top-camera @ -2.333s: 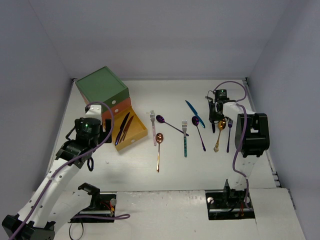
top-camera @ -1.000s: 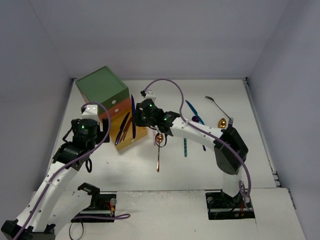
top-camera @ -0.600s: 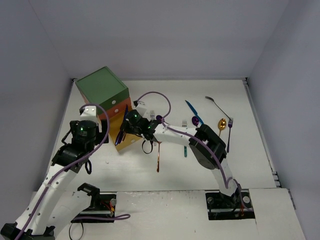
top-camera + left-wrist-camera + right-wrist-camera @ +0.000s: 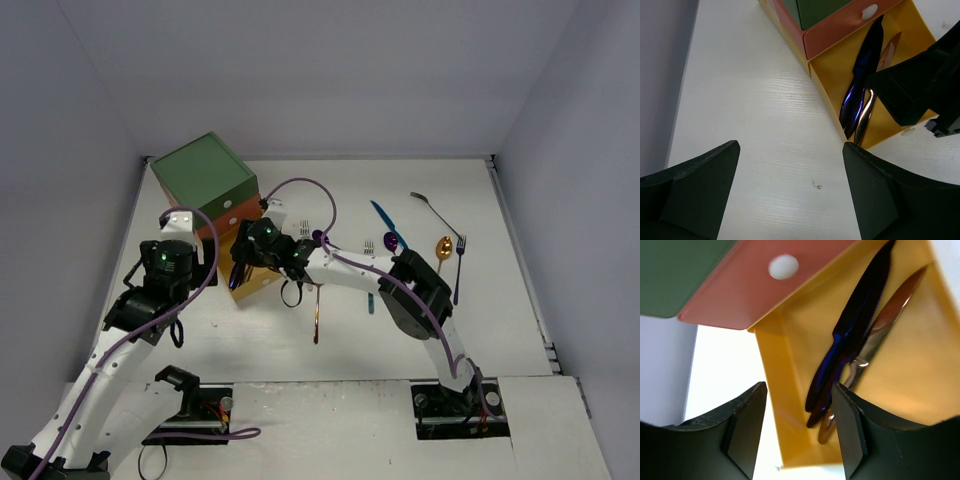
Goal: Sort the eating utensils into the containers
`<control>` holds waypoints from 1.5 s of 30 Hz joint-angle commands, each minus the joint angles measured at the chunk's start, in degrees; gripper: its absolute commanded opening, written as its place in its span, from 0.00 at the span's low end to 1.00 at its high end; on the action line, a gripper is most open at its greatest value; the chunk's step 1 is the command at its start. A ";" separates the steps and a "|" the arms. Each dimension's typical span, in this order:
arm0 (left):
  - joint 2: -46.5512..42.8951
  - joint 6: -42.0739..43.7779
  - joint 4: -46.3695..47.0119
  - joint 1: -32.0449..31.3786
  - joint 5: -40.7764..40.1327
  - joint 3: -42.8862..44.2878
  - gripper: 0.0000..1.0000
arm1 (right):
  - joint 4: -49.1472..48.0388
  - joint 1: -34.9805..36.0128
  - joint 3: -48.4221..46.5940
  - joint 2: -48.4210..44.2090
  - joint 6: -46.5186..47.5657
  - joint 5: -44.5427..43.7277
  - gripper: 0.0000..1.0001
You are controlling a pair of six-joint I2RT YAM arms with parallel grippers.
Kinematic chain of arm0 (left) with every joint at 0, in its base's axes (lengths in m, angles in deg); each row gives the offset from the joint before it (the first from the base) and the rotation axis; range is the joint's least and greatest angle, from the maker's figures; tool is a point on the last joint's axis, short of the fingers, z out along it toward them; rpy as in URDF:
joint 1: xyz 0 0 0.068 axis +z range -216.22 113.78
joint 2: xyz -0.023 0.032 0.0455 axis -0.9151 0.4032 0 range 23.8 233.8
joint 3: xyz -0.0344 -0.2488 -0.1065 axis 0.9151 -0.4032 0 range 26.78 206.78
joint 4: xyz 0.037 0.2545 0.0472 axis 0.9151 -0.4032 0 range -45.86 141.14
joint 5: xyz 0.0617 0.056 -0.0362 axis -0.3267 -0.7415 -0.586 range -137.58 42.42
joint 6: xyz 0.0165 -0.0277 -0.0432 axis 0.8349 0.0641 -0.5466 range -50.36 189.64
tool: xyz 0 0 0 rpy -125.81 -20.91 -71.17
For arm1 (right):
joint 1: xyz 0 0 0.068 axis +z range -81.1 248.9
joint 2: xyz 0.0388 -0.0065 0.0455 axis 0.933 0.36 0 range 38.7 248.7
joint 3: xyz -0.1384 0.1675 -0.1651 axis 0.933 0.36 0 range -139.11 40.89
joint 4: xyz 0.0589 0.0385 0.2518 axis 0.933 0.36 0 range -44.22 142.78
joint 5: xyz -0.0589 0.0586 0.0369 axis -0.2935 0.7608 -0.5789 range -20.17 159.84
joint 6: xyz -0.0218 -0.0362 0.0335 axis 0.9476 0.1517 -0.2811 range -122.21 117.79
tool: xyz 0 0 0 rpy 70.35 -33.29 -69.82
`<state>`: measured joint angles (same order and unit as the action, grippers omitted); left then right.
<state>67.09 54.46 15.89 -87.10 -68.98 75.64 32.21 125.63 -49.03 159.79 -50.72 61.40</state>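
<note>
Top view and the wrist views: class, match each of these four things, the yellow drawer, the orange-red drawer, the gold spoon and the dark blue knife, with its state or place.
Things:
1. yellow drawer
2. orange-red drawer
3. gold spoon
4. dark blue knife

State or place:
A. pushed shut
B. pulled open
C. lying inside a drawer
D. lying on the table, right side

Pairs: 1-B, 2-A, 3-D, 4-C
</note>
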 commanded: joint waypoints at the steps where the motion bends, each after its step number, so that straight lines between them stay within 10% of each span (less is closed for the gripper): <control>1: 0.39 0.06 3.01 0.41 -0.16 0.71 0.82 | 5.06 -3.20 0.80 -13.59 15.49 -4.61 0.54; 20: 1.70 0.41 2.99 0.41 1.90 0.88 0.82 | 18.93 -44.25 19.78 -26.56 46.48 11.24 0.55; 45: 1.70 0.68 2.90 0.41 2.42 0.76 0.82 | 20.04 -48.07 26.81 -17.59 44.11 8.82 0.57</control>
<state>68.77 54.48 15.90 -87.10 -66.81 75.64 52.87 77.83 -20.60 141.62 -6.22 68.37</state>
